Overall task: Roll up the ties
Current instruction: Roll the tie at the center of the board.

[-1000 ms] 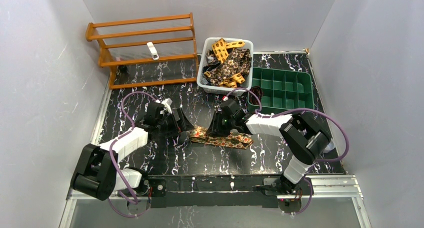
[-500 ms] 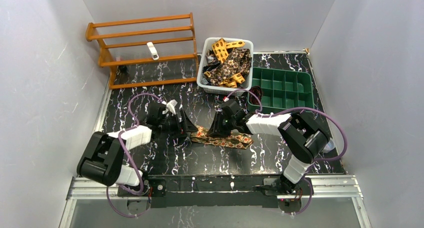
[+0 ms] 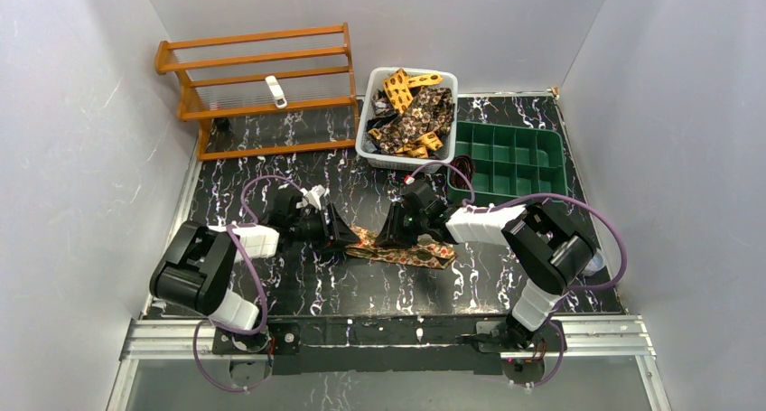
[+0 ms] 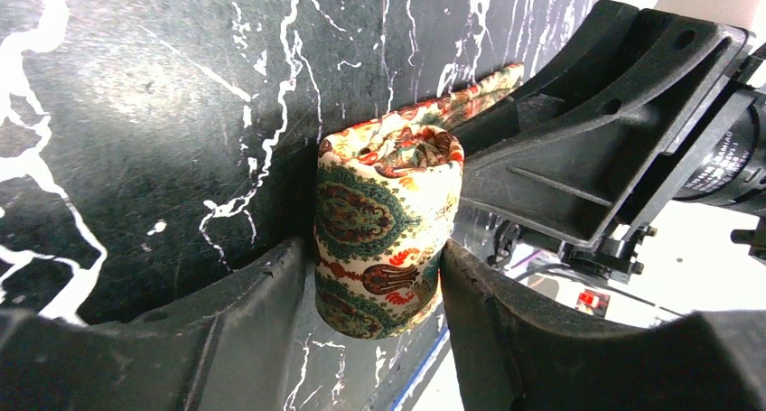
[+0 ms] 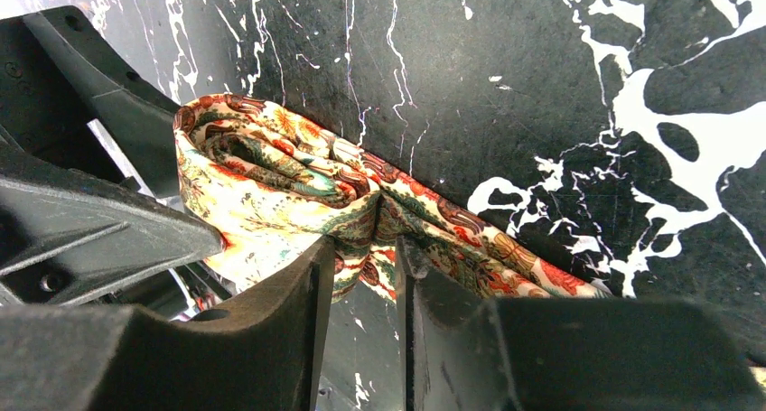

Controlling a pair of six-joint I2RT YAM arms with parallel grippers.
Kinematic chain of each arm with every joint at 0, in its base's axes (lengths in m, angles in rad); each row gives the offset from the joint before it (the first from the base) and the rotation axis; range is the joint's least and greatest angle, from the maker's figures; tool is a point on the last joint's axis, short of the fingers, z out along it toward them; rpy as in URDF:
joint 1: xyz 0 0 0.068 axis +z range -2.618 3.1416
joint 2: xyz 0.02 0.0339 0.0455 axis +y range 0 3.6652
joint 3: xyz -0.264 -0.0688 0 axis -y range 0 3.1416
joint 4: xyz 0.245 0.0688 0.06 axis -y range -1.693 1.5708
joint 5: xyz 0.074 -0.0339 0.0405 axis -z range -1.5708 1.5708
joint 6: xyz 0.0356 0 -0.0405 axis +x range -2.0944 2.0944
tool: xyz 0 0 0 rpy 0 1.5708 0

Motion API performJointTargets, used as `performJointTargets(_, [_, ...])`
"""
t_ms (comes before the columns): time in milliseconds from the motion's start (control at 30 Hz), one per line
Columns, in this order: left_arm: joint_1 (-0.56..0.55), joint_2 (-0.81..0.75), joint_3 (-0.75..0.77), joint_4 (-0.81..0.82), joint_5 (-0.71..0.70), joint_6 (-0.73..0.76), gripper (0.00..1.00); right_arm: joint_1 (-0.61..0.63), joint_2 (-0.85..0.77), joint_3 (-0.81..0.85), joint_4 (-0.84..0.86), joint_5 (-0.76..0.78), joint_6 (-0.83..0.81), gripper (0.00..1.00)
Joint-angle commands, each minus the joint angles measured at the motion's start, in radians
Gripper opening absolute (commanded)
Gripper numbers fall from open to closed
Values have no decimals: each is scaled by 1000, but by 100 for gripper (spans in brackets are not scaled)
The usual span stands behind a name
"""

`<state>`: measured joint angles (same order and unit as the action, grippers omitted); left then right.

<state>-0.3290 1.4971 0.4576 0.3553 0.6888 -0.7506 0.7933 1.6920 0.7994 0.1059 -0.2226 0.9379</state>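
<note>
A red-orange and green patterned tie [image 3: 408,252] lies flat on the black marbled table between my two arms. Its left end is rolled into a small upright coil [image 4: 384,221]. My left gripper [image 3: 340,234] [image 4: 379,280] has closed round this coil, with a finger against each side. My right gripper [image 3: 391,234] [image 5: 361,266] stands just right of the coil. Its fingers [image 5: 289,294] pinch a bunched fold of the tie [image 5: 271,185] where the flat length leaves the roll. The rest of the tie runs right along the table.
A white basket [image 3: 365,145] holds several more patterned ties [image 3: 411,113] at the back centre. A green compartment tray [image 3: 511,163] stands to its right. A wooden rack [image 3: 262,77] stands at the back left.
My left arm has moved right onto the tie's rolled end and its jaws have narrowed onto the coil. My right gripper has stayed in place, its jaws narrowing slightly on the fabric.
</note>
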Motion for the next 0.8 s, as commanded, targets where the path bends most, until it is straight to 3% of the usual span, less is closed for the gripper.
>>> performJointTargets(0, [1,58,-6,-35,17,12,53,4,11,-36,-56,20,-23,38])
performJointTargets(267, [-21,82,32,-52,20,29,39,4,4,-27,-61,5,-32,38])
performJointTargets(467, [-24,27,86,-172,-49,78,32,4,-48,13,-75,-33,-61,41])
performJointTargets(767, [-79,-43,206,-428,-272,163,30,3,-128,37,-161,87,-110,45])
